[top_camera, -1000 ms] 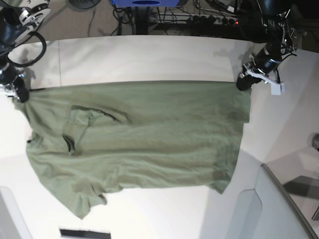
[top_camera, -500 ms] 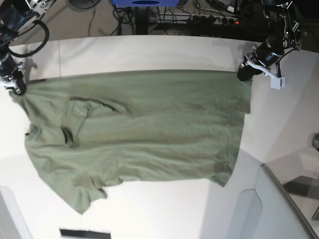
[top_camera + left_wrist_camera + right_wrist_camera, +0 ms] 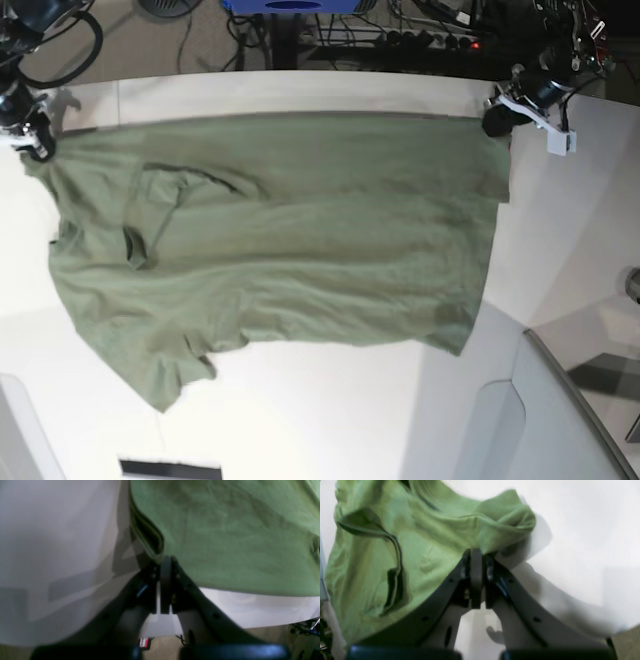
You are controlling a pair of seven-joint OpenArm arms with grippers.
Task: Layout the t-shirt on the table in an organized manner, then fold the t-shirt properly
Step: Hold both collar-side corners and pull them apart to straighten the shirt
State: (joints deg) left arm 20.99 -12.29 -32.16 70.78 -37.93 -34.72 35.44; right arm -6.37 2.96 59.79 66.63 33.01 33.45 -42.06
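Note:
The olive-green t-shirt [image 3: 300, 230] lies wrinkled across the white table [image 3: 300, 90], its far edge pulled straight between my two grippers. My left gripper [image 3: 492, 124] is at the base view's right, shut on the shirt's far right corner. In the left wrist view the left gripper [image 3: 165, 560] pinches the hem of the t-shirt [image 3: 237, 542]. At the base view's left, my right gripper [image 3: 38, 150] is shut on the far left corner. The right wrist view shows the right gripper [image 3: 476, 551] clamping a bunched fold of the t-shirt [image 3: 420, 550]. A sleeve lies folded over the body.
A grey translucent panel [image 3: 560, 420] stands at the near right corner. Cables and a power strip [image 3: 420, 40] run beyond the table's far edge. A black label [image 3: 170, 468] sits at the near edge, and a dark seam line crosses the table at left.
Both grippers have moved toward the table's far edge, dragging the t-shirt's stretched edge with them. The whole shirt has slid that way.

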